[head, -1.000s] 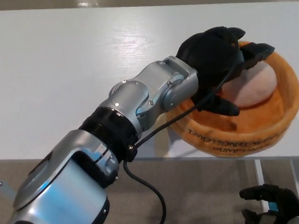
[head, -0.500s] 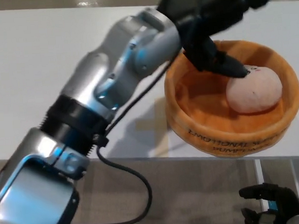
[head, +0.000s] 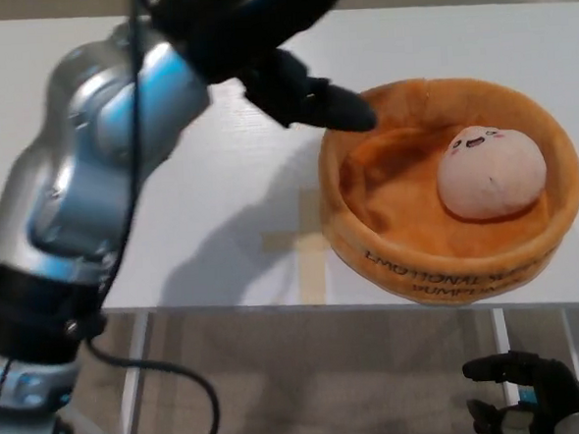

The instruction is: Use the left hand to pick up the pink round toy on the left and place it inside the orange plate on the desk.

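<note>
The pink round toy (head: 490,170), with a small face on it, lies inside the orange plush plate (head: 449,256) at the right side of the white desk. My left hand (head: 269,46) is raised above the desk to the left of the plate, open, its fingers spread and holding nothing; one fingertip (head: 352,112) points toward the plate's left rim. My right hand (head: 527,399) hangs low below the desk's front edge at the bottom right, fingers apart and holding nothing.
The white desk (head: 90,170) stretches left and back from the plate. My silver left forearm (head: 91,190) crosses the left half of the picture. A black cable (head: 197,400) hangs under the arm. Floor shows below the desk's front edge.
My left hand has let go of the pink toy, which now rests in the plate, and has risen and drawn back leftward, away from the plate. The right hand has not moved.
</note>
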`<state>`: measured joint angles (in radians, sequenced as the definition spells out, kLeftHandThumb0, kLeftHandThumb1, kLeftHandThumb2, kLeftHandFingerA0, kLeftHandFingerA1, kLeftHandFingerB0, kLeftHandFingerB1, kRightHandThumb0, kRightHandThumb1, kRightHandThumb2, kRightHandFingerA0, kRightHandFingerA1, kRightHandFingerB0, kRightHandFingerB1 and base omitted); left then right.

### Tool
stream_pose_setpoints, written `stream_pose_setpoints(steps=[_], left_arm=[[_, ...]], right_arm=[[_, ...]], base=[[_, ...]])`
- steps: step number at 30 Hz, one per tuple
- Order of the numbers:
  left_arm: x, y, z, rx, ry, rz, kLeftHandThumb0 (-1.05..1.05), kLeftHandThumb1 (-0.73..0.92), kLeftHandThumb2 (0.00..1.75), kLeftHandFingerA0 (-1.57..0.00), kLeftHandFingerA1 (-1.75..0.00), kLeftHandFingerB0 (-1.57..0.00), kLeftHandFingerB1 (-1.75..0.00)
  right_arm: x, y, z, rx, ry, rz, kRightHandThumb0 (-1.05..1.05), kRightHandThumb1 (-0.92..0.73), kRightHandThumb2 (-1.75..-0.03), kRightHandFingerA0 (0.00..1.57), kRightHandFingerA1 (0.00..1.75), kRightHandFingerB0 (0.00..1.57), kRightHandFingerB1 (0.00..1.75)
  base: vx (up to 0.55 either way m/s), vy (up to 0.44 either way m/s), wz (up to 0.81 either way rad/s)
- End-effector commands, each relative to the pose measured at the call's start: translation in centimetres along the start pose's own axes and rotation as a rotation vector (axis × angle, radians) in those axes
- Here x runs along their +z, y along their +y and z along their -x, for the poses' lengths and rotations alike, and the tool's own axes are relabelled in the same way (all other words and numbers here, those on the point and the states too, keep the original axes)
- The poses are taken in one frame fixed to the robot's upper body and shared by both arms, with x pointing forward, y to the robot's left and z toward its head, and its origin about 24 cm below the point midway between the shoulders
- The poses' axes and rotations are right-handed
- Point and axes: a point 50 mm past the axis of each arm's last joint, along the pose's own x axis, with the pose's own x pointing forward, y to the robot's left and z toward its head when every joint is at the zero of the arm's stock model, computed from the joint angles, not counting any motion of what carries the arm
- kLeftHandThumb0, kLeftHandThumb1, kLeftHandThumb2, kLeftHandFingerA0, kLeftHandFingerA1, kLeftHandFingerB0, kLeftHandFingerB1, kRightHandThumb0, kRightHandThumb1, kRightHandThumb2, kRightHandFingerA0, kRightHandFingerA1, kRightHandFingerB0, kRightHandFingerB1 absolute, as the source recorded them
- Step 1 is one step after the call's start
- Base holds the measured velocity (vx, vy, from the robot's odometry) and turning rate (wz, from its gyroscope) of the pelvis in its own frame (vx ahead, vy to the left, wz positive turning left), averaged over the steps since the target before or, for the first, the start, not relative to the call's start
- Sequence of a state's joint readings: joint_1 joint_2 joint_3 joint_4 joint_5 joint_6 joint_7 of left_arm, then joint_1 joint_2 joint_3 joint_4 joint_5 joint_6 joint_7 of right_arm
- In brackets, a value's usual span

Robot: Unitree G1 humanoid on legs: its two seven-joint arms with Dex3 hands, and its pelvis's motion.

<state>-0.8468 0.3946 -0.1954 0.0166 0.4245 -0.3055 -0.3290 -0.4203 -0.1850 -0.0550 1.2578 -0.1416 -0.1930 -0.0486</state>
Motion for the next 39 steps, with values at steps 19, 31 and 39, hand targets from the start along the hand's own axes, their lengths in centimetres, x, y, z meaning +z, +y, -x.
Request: stream_pose_setpoints(steps=[19, 31, 39], left_arm=[[0.3, -1.2, 24.1, -0.411, 0.229, 1.13, -0.24, 0.47, 0.54, -0.13, -0.32, -0.25, -0.29], [-0.8, -3.5, 27.8, -0.659, 0.368, 1.377, -0.17, 0.32, 0.81, -0.35, -0.6, -0.21, -0.51], [-3.1, -7.6, 29.1, -0.72, 0.522, 1.419, -0.1, 0.51, 0.56, -0.54, -0.53, -0.35, -0.37]], right_arm=[[-2.5, -0.5, 0.9, -0.045, 0.04, 0.056, -0.17, -0.6, -0.57, 0.63, 0.89, 0.57, 0.76], [-2.1, -0.7, 0.7, -0.044, 0.031, 0.057, -0.16, -0.6, -0.58, 0.65, 0.91, 0.56, 0.76], [-2.0, -0.7, 0.6, -0.045, 0.039, 0.047, -0.17, -0.61, -0.58, 0.64, 0.89, 0.56, 0.74]], base=[[0.0, 0.0, 0.0], [0.0, 0.0, 0.0], [0.0, 0.0, 0.0]])
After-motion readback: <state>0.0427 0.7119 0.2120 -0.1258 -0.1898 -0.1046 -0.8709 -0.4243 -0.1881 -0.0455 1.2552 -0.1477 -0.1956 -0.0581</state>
